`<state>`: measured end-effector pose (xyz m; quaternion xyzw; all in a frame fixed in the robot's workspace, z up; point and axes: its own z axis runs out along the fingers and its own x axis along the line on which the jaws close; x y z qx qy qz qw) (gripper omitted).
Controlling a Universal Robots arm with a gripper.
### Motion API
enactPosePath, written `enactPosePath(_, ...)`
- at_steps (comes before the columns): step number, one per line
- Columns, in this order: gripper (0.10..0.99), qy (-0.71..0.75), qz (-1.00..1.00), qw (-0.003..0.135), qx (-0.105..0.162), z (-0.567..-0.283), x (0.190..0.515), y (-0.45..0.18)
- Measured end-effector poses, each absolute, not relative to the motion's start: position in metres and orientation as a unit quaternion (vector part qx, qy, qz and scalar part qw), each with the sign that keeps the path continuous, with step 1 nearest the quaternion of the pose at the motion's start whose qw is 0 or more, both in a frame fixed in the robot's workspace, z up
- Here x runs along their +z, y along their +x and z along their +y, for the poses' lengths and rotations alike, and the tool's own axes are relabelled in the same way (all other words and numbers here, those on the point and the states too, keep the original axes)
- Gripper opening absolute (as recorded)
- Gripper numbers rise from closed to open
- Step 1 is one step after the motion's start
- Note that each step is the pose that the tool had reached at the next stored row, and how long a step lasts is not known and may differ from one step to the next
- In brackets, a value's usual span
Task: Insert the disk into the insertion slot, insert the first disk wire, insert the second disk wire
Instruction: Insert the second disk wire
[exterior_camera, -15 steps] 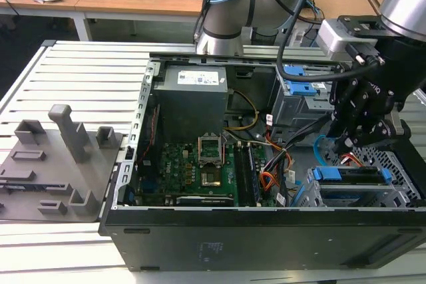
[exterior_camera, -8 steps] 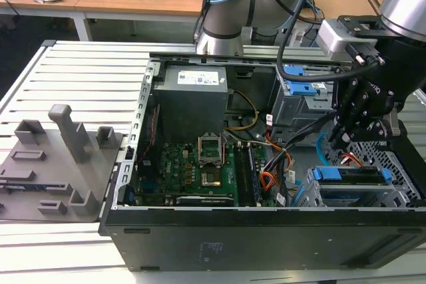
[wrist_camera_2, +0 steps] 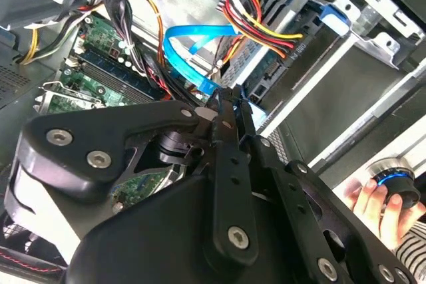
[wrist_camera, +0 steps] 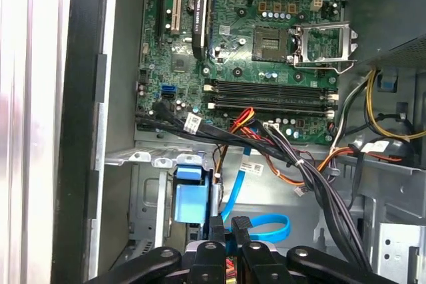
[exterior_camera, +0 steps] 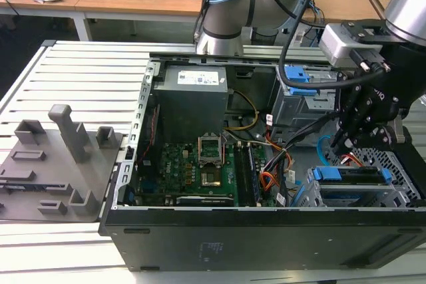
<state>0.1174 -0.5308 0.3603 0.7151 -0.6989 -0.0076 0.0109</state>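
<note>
The disk (exterior_camera: 349,176) sits in its blue frame inside the insertion slot (exterior_camera: 399,181), a perforated silver cage at the case's corner on the exterior view's right; its blue frame (wrist_camera: 188,194) also shows in the first wrist view. My black gripper (exterior_camera: 341,143) hangs just above and behind the cage. In both wrist views its fingers are pressed together on a flat blue disk wire (wrist_camera_2: 193,38), which loops away from the fingertips (wrist_camera: 217,225). A second wire bundle of red, yellow and black strands ends in a black plug (wrist_camera_2: 256,11) close beside the cage.
The open computer case (exterior_camera: 266,231) lies on a slatted table, with motherboard (wrist_camera: 266,51), power supply (exterior_camera: 193,101) and a taller grey box with blue latches (exterior_camera: 299,91). A grey fixture (exterior_camera: 60,164) stands at the exterior view's left. A person's hand (wrist_camera_2: 373,207) holds a round knob.
</note>
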Motion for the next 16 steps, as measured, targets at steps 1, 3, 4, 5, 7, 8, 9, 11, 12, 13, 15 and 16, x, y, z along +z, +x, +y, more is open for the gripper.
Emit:
enactPosePath(1, 0.161, 0.715, -0.699, 0.011, -0.008, -0.5316, 0.3601, 0.1175)
enactPosePath(3, 0.161, 0.715, -0.699, 0.011, -0.008, -0.5320, 0.3596, 0.1175)
enactPosePath(4, 0.161, 0.713, -0.701, 0.011, -0.008, -0.5321, 0.3595, 0.1176)
enactPosePath(5, 0.161, 0.712, -0.702, 0.011, -0.008, -0.5321, 0.3594, 0.1176)
enactPosePath(7, 0.161, 0.699, -0.715, 0.011, -0.008, -0.5322, 0.3593, 0.1176)
enactPosePath(8, 0.161, 0.695, -0.719, 0.011, -0.008, -0.5322, 0.3593, 0.1176)
enactPosePath(9, 0.161, 0.690, -0.724, 0.011, -0.008, -0.5322, 0.3593, 0.1176)
enactPosePath(11, 0.161, 0.679, -0.734, 0.010, -0.008, -0.5322, 0.3592, 0.1176)
enactPosePath(12, 0.161, 0.672, -0.740, 0.010, -0.008, -0.5322, 0.3591, 0.1176)
enactPosePath(13, 0.161, 0.666, -0.746, 0.010, -0.008, -0.5322, 0.3590, 0.1176)
enactPosePath(15, 0.161, 0.653, -0.757, 0.010, -0.008, -0.5322, 0.3590, 0.1176)
enactPosePath(16, 0.161, 0.653, -0.758, 0.010, -0.009, -0.5322, 0.3590, 0.1176)
